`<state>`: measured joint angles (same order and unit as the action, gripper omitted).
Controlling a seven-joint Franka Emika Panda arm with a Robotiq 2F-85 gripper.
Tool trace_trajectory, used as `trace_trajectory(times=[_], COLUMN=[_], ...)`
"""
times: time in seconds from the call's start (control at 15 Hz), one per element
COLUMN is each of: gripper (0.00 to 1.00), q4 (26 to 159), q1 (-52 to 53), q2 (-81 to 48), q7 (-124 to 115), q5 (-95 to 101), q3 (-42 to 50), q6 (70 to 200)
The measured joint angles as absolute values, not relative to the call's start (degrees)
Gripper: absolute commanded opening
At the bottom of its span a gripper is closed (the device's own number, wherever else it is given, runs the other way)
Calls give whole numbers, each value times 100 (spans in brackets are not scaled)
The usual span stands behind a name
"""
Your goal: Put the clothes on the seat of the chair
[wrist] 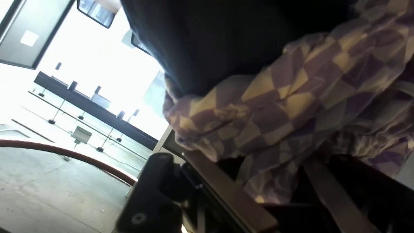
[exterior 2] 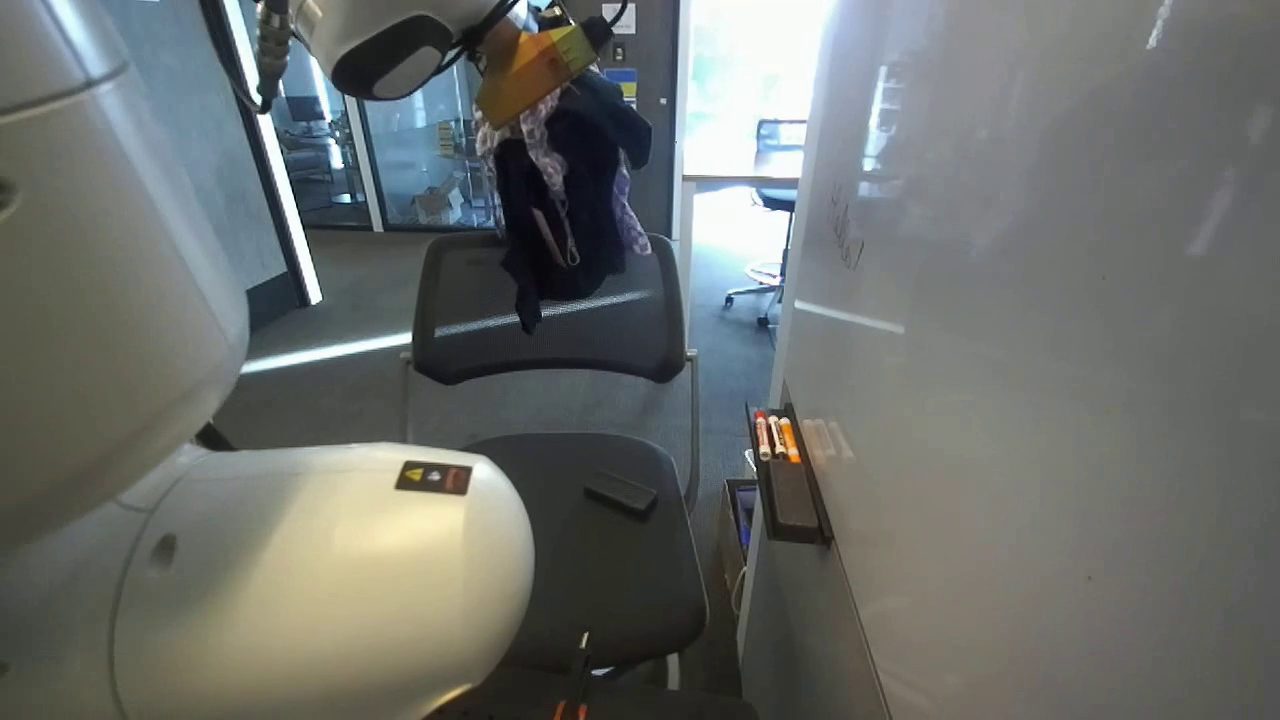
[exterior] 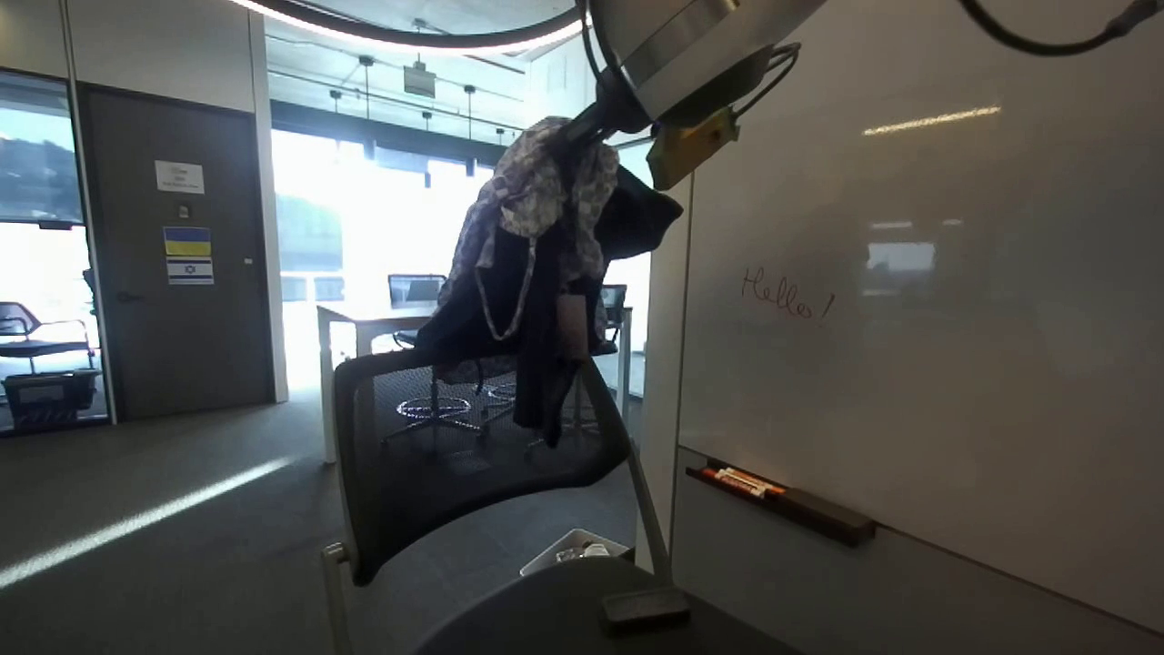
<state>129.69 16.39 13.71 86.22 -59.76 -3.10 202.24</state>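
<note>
Sunlight (exterior 2: pixel 330 353) streaks carpet (exterior 2: pixel 340 405) behind the chair (exterior 2: pixel 610 343), whose seat (exterior 2: pixel 610 570) bears a dark block (exterior 2: pixel 620 493); fingers (wrist: pixel 230 191) pinch clothes (wrist: pixel 275 97).

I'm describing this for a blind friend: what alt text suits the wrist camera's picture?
A robot's gripper holds bunched clothes close to the camera: purple-and-cream checkered cloth between its fingers, with dark cloth above. At left, bright windows sit above a pale ceiling, as the view appears tipped nearly upside down.
</note>
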Motion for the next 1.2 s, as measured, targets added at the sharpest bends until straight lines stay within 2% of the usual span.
trace_trajectory(times=[0.33, 0.53, 0.73, 0.93, 1.2], gripper=[0, 0, 0, 0, 0], q4=[13894, 14202, 14171, 14018, 14182], q1=[981, 1051, 1639, 2398, 3203], q2=[2223, 2183, 1725, 1185, 465], q7=[10231, 11437, 12557, 13160, 12642], q5=[-8437, -9779, -10798, -11418, -10906], q3=[-1109, -1128, -874, -365, 390], q6=[20168, 20076, 19939, 19275, 18376])
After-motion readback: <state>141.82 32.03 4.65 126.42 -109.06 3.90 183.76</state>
